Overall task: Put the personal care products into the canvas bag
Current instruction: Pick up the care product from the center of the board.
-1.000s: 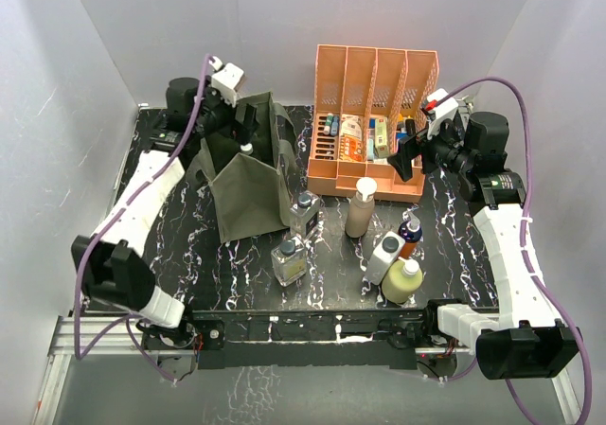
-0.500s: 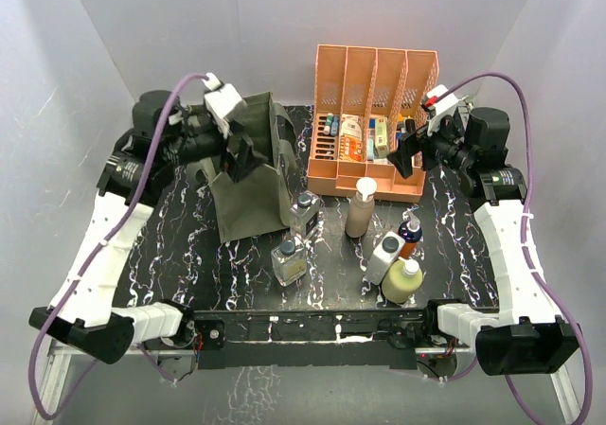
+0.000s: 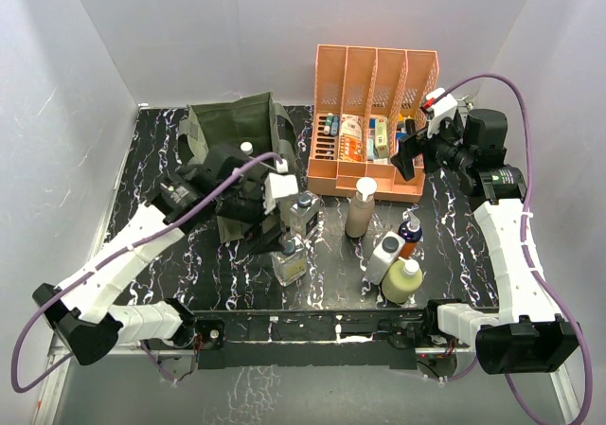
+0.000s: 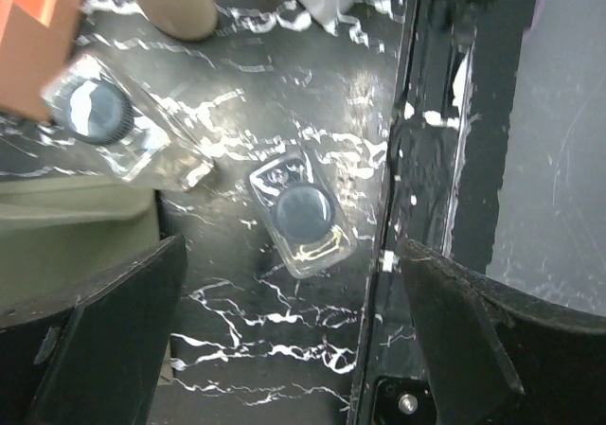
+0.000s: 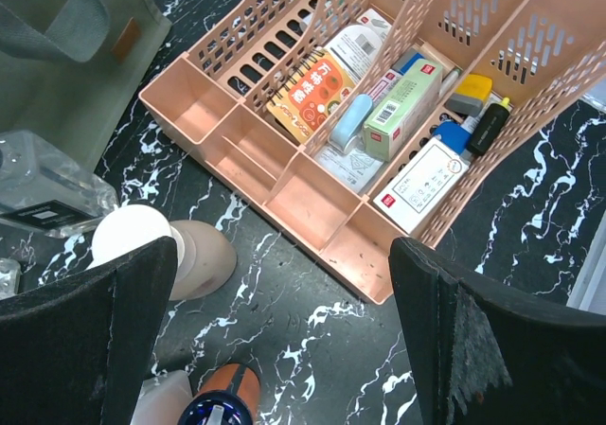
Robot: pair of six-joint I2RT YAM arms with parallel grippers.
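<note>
Top view: bright, even overhead light; shadows short and soft. Left wrist view: upper-left bottle [image 4: 99, 117] smeared by blur; glare patches on glossy table [image 4: 331, 84]. Right wrist view: sharp mid-frame; fingers [image 5: 76, 349] in the lower corners dark, soft-edged.

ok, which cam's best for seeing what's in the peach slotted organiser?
Right wrist: it looks down from close by into the peach plastic slotted organiser, so the small boxes inside are distinct. Top external shows the whole organiser, contents tiny. Left wrist catches only an orange corner.
</note>
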